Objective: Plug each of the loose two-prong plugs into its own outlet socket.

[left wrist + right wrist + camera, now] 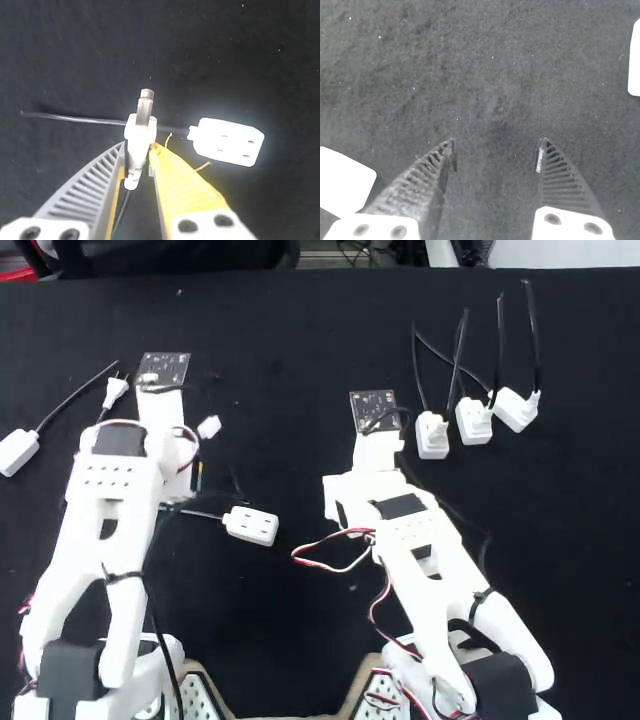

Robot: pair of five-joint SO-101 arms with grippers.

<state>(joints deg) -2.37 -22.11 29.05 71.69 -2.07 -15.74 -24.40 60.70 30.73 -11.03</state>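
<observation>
Left gripper pinches 1 plug; right gripper spread wide.
The plug's 2 prongs jut forward; the white outlet socket lies on the black table just beyond, not touching.

The table was covered in matt black cloth, finely rough. The plug was moulded in smooth white plastic, its prongs made of dull metal. The outlet socket was finished in glossy white plastic.
</observation>
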